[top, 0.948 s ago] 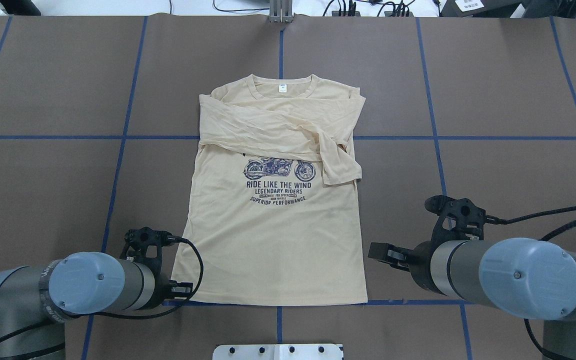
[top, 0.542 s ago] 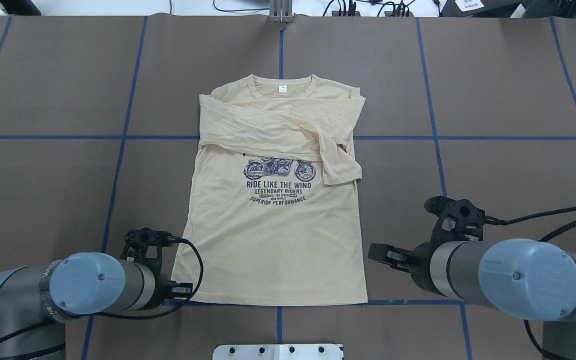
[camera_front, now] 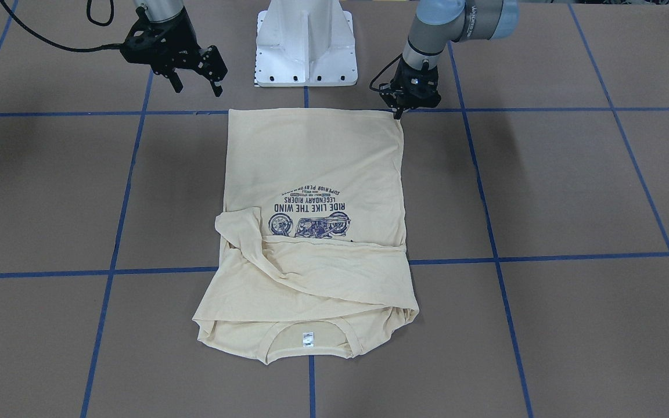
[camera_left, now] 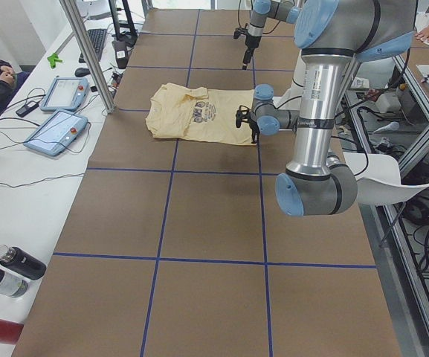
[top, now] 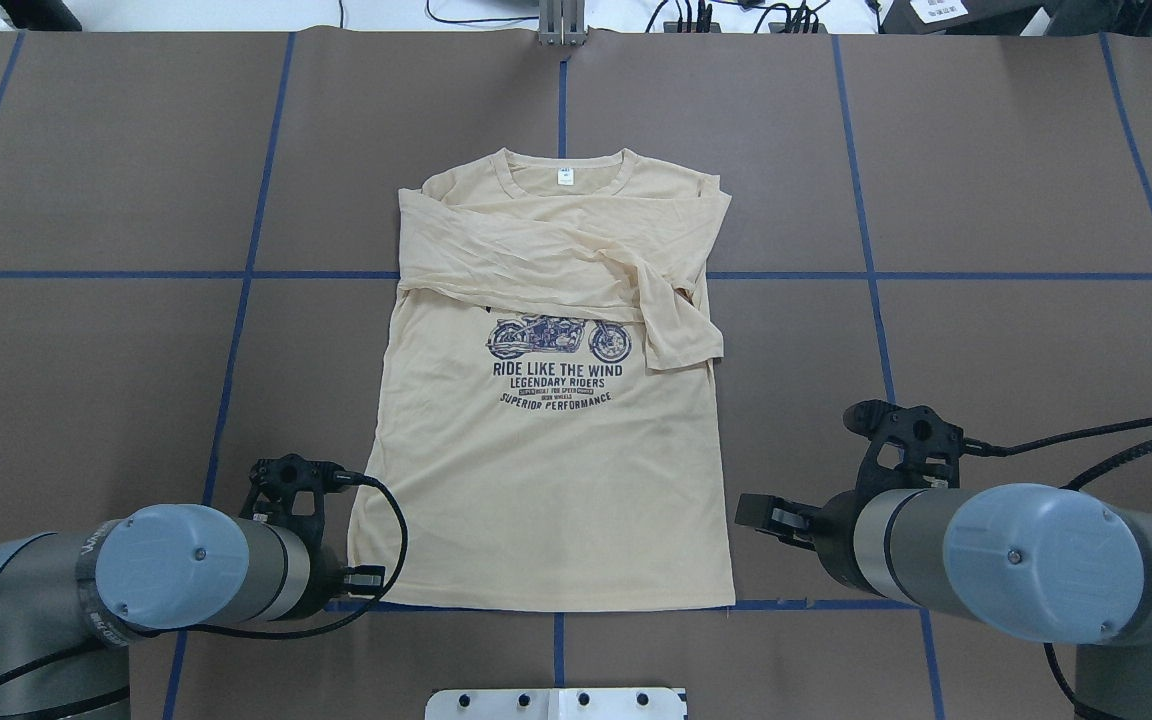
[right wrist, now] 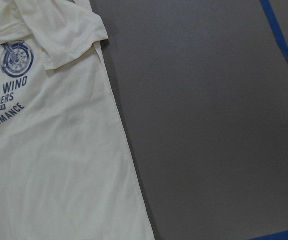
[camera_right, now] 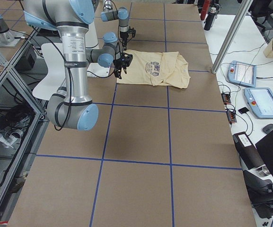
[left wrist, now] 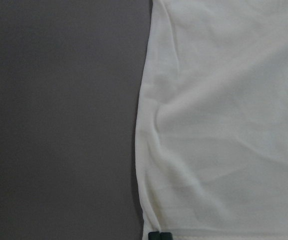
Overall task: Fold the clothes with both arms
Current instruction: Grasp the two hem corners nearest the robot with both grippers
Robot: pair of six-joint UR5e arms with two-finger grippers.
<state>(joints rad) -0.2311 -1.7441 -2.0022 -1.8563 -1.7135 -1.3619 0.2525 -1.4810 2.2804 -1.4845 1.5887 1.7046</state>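
The cream-yellow shirt [top: 546, 470] lies flat and face up, its collar on the far side. Both sleeves are folded across the chest above the navy motorcycle print [top: 558, 340]. My left gripper [camera_front: 399, 114] is down at the shirt's near left hem corner. In the left wrist view its fingertips [left wrist: 158, 235] are pressed together on the hem edge, so it is shut on the fabric. My right gripper [camera_front: 195, 81] hangs open above the bare table, just off the near right hem corner and holding nothing. The right wrist view shows the shirt's right edge [right wrist: 119, 135].
Brown table cover [top: 1016, 300] crossed by blue tape lines. The white pedestal base [camera_front: 306, 40] stands just in front of the hem. Tablets, cables and bottles lie on the side benches, and a person sits at the edge of the left side view.
My right arm has drifted slightly toward the near edge and the shirt. The near left hem corner has shifted a little inward. The left arm has barely moved.
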